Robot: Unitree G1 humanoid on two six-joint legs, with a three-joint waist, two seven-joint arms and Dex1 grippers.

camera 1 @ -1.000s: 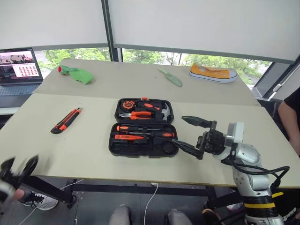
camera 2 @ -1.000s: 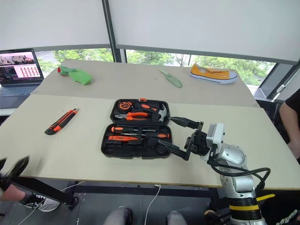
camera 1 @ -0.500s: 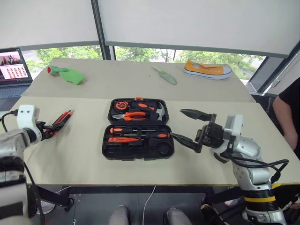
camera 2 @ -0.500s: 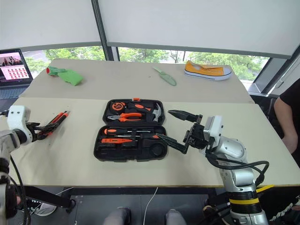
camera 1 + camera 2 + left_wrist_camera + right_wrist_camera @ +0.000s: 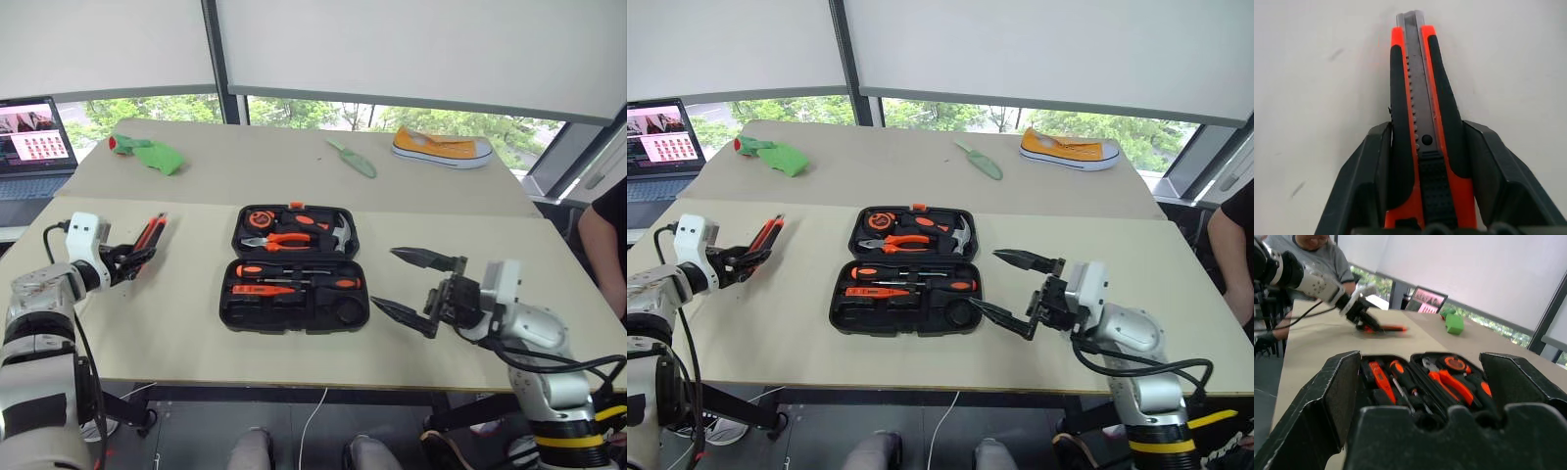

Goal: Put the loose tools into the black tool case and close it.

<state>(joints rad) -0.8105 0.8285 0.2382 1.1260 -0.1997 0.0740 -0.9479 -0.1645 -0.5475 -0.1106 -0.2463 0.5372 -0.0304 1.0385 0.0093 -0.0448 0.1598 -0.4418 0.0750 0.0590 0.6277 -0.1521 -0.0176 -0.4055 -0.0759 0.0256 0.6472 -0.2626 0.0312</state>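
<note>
The orange-black utility knife (image 5: 1418, 98) is held just above the table at the left, also seen as the knife (image 5: 152, 232). My left gripper (image 5: 135, 259) is shut on the knife's near end, with a finger (image 5: 1364, 171) pressed against each side. The black tool case (image 5: 294, 326) lies open at the table's middle. Screwdrivers (image 5: 294, 270) lie in its near half, pliers and a hammer in its lid. My right gripper (image 5: 384, 277) hovers just right of the case, fingers spread wide and empty, pointing toward the case (image 5: 1420, 382).
A laptop (image 5: 34, 147) stands at the far left. A green cloth-like object (image 5: 147, 154), a green trowel (image 5: 355, 162) and a yellow shoe (image 5: 441, 149) lie on the far table. One person sits at the right edge (image 5: 602, 245), another (image 5: 1317, 254) beyond the left arm.
My left arm reached forward from the table's near left corner to the utility knife and closed its fingers on it. The right gripper stayed open, shifting only slightly.
</note>
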